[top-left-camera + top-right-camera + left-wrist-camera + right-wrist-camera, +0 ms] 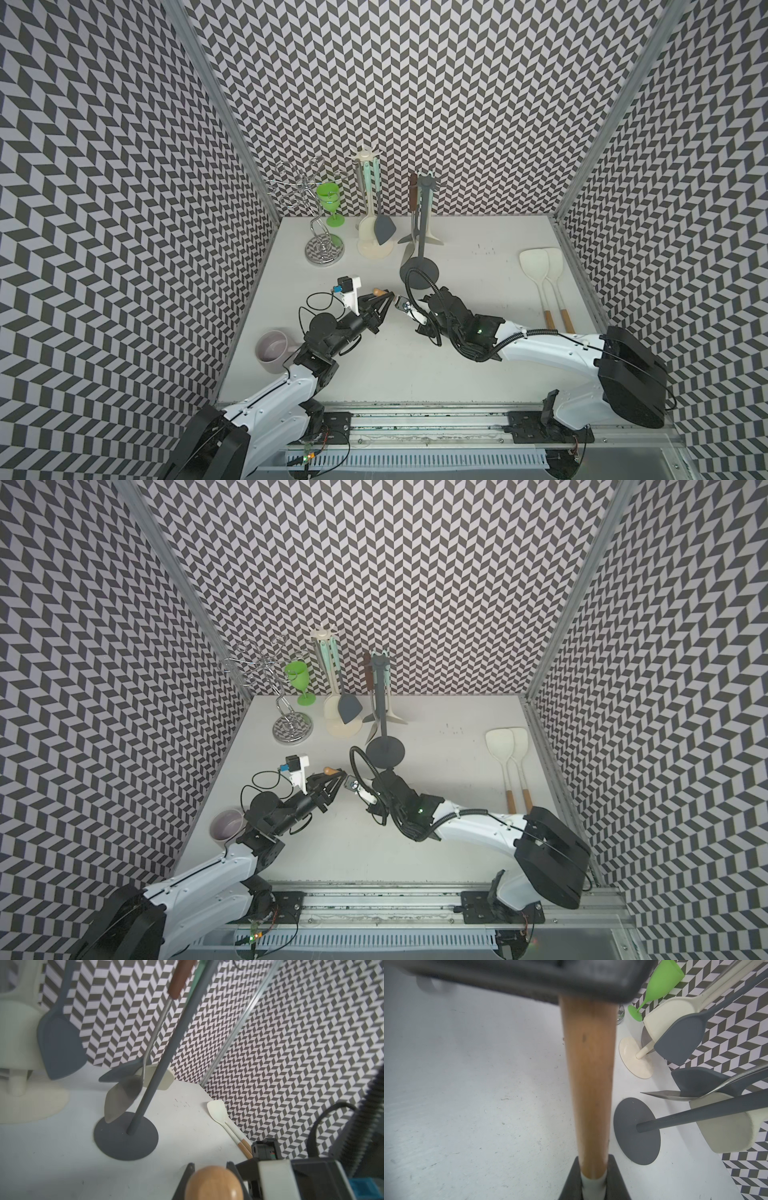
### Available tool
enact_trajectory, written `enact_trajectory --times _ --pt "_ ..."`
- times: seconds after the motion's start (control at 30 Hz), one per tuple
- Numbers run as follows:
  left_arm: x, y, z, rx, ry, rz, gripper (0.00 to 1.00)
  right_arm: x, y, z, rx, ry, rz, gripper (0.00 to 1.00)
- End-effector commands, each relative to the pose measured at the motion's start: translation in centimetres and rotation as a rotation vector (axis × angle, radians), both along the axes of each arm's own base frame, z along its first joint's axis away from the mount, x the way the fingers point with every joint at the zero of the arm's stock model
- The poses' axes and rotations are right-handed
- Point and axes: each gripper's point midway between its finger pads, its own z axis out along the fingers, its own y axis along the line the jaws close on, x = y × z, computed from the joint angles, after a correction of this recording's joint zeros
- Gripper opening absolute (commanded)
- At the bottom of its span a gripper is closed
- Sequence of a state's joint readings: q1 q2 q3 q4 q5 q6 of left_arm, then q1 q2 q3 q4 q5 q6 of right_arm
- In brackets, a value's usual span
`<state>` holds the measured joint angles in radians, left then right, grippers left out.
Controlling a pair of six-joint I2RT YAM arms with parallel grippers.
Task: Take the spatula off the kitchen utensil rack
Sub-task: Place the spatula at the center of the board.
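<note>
Lying left to right, the spatula (589,1064) was clamped by both: left tool (210,1169) on its wooden butt, right tool (592,1167) at its neck.

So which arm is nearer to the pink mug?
Left. The left arm runs right beside the mug; the right arm is on the opposite side, far from it.

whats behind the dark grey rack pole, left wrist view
A cream spatula head shows either side of the pole, which covers its middle; its handle is mostly hidden.
</note>
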<state>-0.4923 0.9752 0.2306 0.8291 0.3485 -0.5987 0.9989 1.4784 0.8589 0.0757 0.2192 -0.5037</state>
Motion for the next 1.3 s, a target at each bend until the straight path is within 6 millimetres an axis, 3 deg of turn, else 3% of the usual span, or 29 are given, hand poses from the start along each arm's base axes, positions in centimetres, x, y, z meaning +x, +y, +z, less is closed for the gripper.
enact_trajectory --times 0.0,0.13,0.23,0.3,0.43,0.57,0.67,0.73,0.9,1.0,1.1,1.17,1.27 --pt "-0.3 -1.0 1.5 -0.009 -0.041 -0.052 0.0 0.4 1.5 4.4 0.154 -0.081 0.009 0.0" --pt "-0.3 -0.9 1.7 -0.002 -0.055 -0.033 0.0 0.4 1.2 4.5 0.179 -0.071 -0.011 0.0" --pt "-0.3 -0.5 1.9 0.004 -0.067 -0.001 0.0 0.4 1.1 4.3 0.185 -0.043 -0.029 0.15" --pt "-0.4 -0.2 2.3 0.006 -0.082 0.021 0.0 0.3 0.8 4.4 0.209 -0.011 -0.052 0.37" --pt "-0.6 0.3 2.5 0.015 -0.102 0.057 0.0 -0.8 0.4 4.9 0.296 0.095 -0.072 0.59" --pt "-0.7 0.4 2.6 0.026 -0.117 0.075 0.0 -2.0 0.0 5.4 0.402 0.221 -0.104 0.71" --pt "-0.8 0.3 2.6 0.042 -0.133 0.086 0.0 -3.0 -0.3 5.4 0.469 0.328 -0.132 0.73" --pt "-1.0 0.0 2.7 0.057 -0.152 0.089 0.0 -2.6 -1.1 5.6 0.527 0.381 -0.22 0.78" --pt "-2.1 -0.7 3.4 0.107 -0.223 0.135 0.0 -3.0 -2.6 7.2 0.655 0.518 -0.356 1.0" --pt "-2.7 -1.1 3.6 0.14 -0.258 0.163 0.0 -3.2 -4.3 9.0 0.768 0.566 -0.441 1.0" --pt "-3.2 -1.4 3.8 0.171 -0.293 0.198 0.0 -4.1 -5.3 11.5 0.944 0.644 -0.414 1.0" --pt "-3.6 -1.7 3.9 0.193 -0.32 0.218 0.0 -4.2 -6.3 12.3 1.064 0.727 -0.463 1.0" --pt "-4.0 -1.9 4.0 0.22 -0.348 0.251 0.0 -4.0 -6.7 12.4 1.106 0.854 -0.554 1.0"
